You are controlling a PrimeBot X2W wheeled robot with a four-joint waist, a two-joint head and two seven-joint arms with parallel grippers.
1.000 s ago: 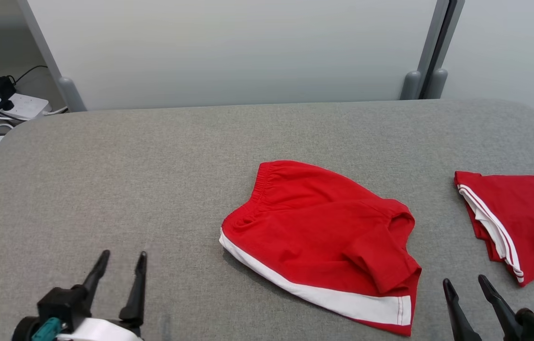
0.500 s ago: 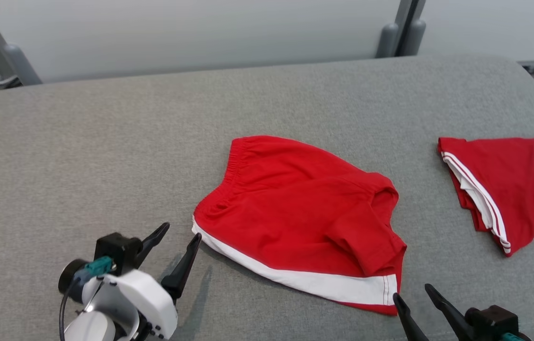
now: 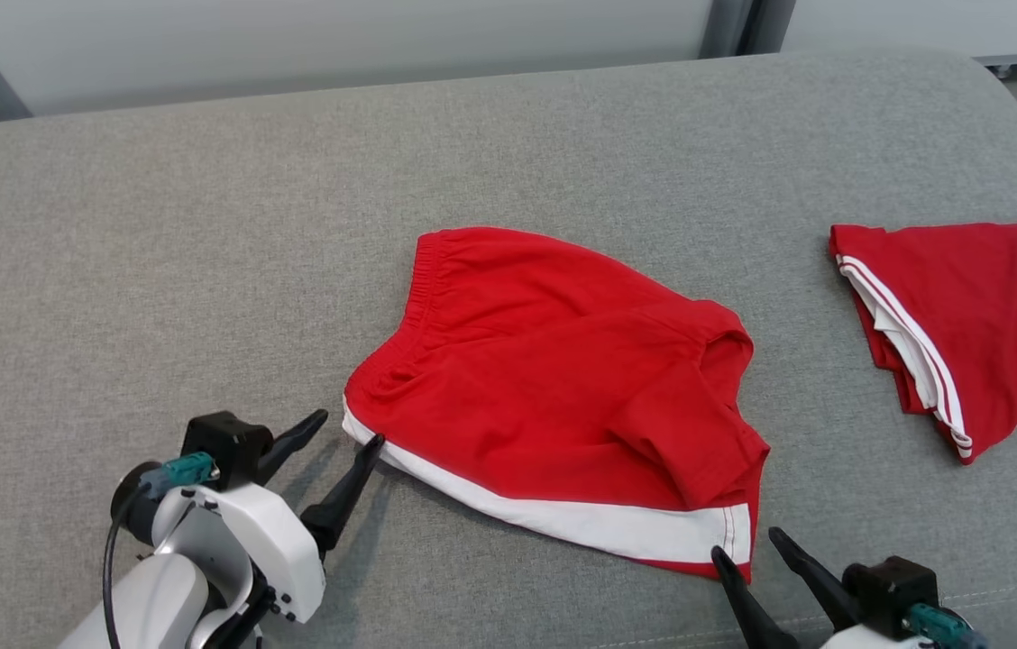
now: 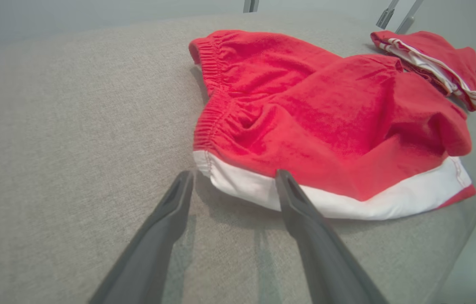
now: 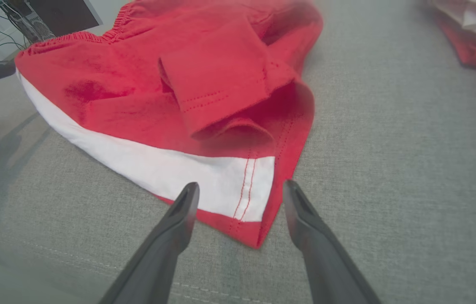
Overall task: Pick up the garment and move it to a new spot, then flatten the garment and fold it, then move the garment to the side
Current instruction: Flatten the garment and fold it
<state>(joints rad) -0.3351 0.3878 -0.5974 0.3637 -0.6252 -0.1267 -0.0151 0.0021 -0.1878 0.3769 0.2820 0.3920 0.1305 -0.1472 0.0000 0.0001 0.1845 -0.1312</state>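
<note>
Entry: the shorts, red, lie crumpled on the grey pad near the middle of the head view. The waistband faces 10 o'clock. One leg is folded back on top, toward 4 o'clock. A white band runs along the near edge, from 8 to 5 o'clock.

We find the left gripper at 8 o'clock of the shorts, jaws apart, holding nothing. In the left wrist view its fingers straddle the band's corner at the waistband end; we cannot tell whether a tip touches cloth.

We find the right gripper at 5 o'clock of the shorts, jaws apart, empty. In the right wrist view its fingers stand on either side of the hem corner.

A second garment, red with white stripes, lies folded at 3 o'clock, well apart from the shorts.
</note>
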